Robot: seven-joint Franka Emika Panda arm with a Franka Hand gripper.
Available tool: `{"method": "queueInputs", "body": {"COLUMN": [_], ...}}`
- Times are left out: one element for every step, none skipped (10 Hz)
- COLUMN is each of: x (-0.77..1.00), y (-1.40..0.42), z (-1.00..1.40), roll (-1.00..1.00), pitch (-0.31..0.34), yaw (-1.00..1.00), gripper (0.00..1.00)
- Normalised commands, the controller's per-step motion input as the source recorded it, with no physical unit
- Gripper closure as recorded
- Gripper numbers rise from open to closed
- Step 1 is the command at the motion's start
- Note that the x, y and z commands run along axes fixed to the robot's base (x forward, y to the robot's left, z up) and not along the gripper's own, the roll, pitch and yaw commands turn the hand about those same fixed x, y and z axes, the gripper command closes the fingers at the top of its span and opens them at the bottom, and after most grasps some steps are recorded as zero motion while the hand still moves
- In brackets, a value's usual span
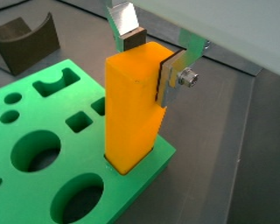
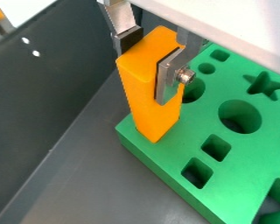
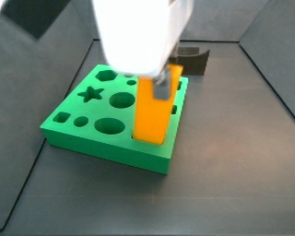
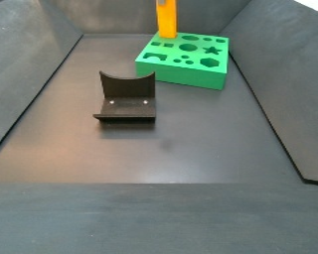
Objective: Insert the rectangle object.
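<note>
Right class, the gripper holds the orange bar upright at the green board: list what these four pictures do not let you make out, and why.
- Lower end of the rectangle object: hidden where it meets the green board, so its depth is unknown in both wrist views.
- Gripper: its body blocks the bar's top in a side view.
- Gripper again: cut off by the top edge in a side view, above the bar.
- Fixture: cropped by the frame edge in a wrist view.

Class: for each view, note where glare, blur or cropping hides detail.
Side view: the arm is a washed-out white blur over the green board, hiding the gripper. Side view: the orange bar is cropped at the top. Both wrist views: sharp, with mild glare on the silver fingers.
</note>
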Motion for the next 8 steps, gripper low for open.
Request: {"method": "queueInputs", "body": {"x": [0.18,0.52,0.58,0.49,0.04,0.0,0.0,0.0], "y": [-0.31,-0.36,-0.35,-0.26,0.0,0.01,0.0,0.0], "z": [-0.41,-0.29,-0.28,-0.42,-0.64,-0.43,-0.1,0.0], "roll": [0.44,0.46,0.46,0.41,0.25,0.0,-0.06,0.0], "pitch": [0.0,0.123,0.16,0.154,0.081,0.0,-0.031,0.0], "yaw": [0.1,0.0,0.0,-0.08,-0.19,-0.15,0.0,0.0], "gripper": [1.0,1.0,1.0,1.0,1.0,1.0,1.0,1.0]}}
